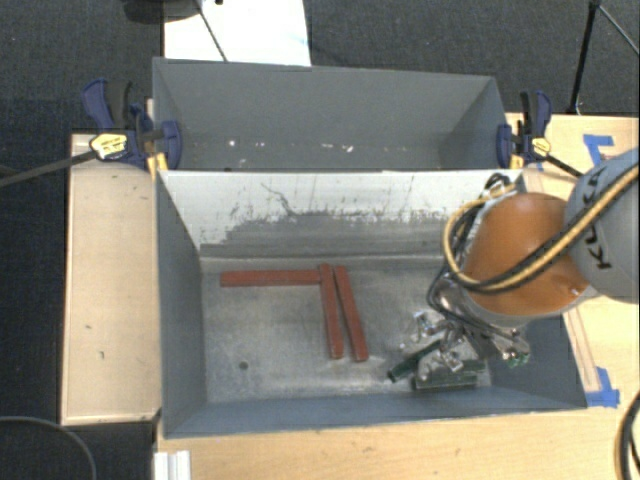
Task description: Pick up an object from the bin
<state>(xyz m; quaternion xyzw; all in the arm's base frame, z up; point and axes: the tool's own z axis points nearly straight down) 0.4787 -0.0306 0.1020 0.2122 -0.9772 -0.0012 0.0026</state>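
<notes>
One small dark piece (447,379), greenish-black and flat, lies on the floor of the bin (260,373) in its front right corner, close to the front wall. Its long axis seems to run left to right, roughly along that wall. A thin dark end sticks out toward the lower left, though it is hard to tell whether that end belongs to the same piece.

The gripper (440,353) is low over this piece, right on top of it, and hides part of it. Whether the gripper is spread or pressed together cannot be told, nor whether it pinches anything.

Above the gripper sits the round orange cover (515,258) on the wrist, with looping cables (468,230) around it.

Three reddish-brown strips lie further left, well apart from the dark piece. A long strip (270,279) lies left to right near the back wall. Two shorter strips, the left strip (331,318) and the right strip (352,318), lie side by side, close at their back ends with a gap that widens toward the front, pointing from the back toward the front and leaning slightly right. Nothing stands between them and the gripper.

The grey arm (612,223) carries the letters "KU" at the right edge.
</notes>
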